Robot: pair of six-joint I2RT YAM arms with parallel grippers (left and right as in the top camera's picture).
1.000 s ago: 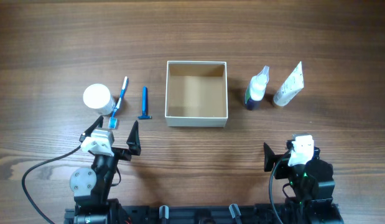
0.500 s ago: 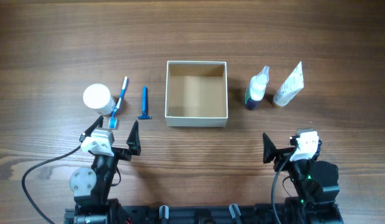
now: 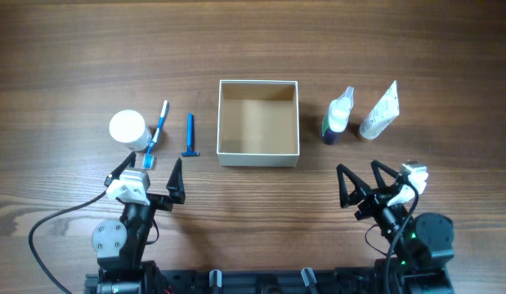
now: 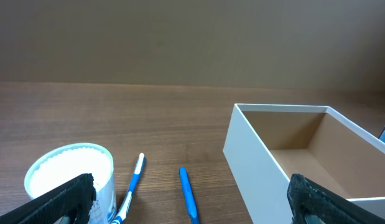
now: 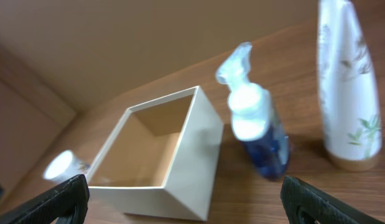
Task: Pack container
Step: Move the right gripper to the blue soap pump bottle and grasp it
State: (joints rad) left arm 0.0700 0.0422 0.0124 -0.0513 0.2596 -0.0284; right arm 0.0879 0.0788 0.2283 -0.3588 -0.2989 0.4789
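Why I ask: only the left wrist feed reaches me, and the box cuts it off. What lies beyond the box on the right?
Observer: A spray bottle and a white tube lie side by side, right of the box and apart from it.
Operator: Where is the right gripper?
Observer: The right gripper is open, on the near side of both items, touching neither.
Operator: Is anything on the part of the box floor that I can't see?
Observer: No. The overhead view shows the whole floor, and the box is empty.
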